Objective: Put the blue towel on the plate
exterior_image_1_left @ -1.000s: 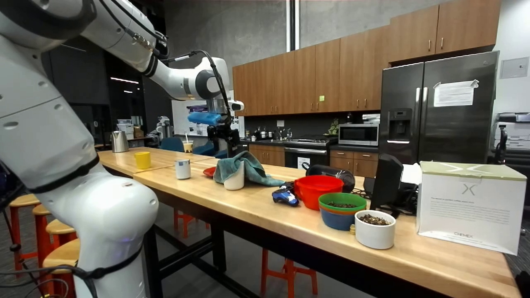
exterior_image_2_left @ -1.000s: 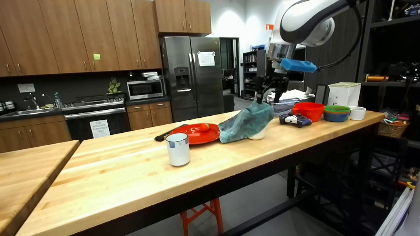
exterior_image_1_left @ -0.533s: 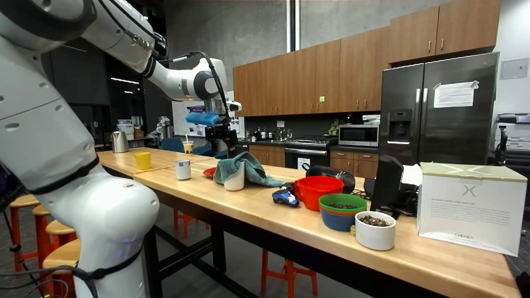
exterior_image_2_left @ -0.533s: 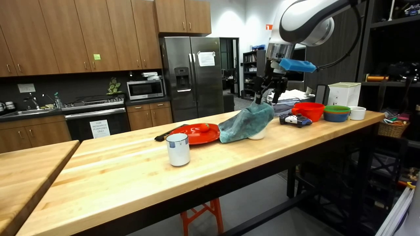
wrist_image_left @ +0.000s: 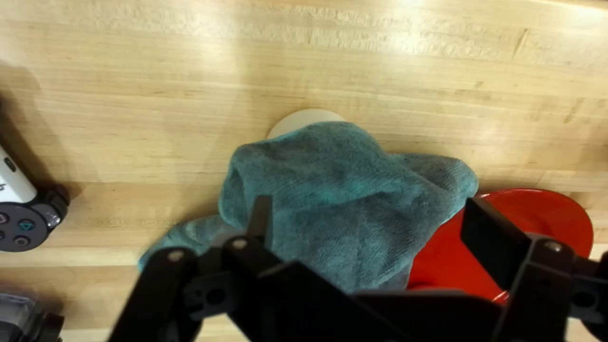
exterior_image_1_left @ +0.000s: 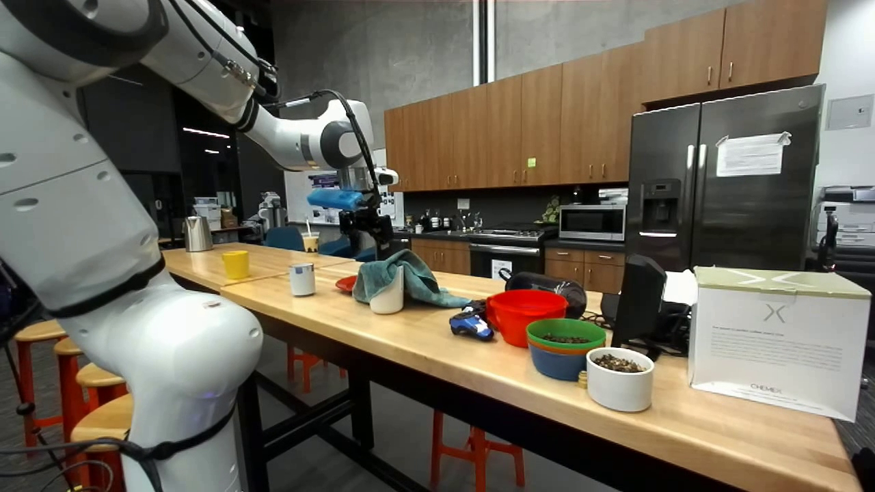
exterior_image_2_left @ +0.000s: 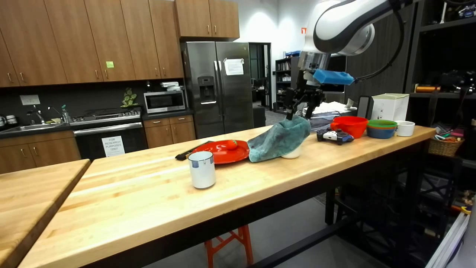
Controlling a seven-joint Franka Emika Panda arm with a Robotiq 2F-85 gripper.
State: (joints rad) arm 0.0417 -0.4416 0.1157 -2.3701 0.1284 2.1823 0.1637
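We read CHEMEX low on the box (exterior_image_1_left: 772, 355), beneath an X. The paper (exterior_image_2_left: 113, 146) on the oven (exterior_image_2_left: 89, 145) tells us FOR RESEARCH PURPOSES ONLY. We spot a triangle on the controller (wrist_image_left: 21, 232); the notice (exterior_image_1_left: 749, 156) on the fridge (exterior_image_1_left: 738, 219) we cannot read.

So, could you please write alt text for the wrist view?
A rumpled teal-blue towel lies over a pale object on a wooden table, with the open gripper in the foreground. A red plate is at right; part of a game controller is at left.
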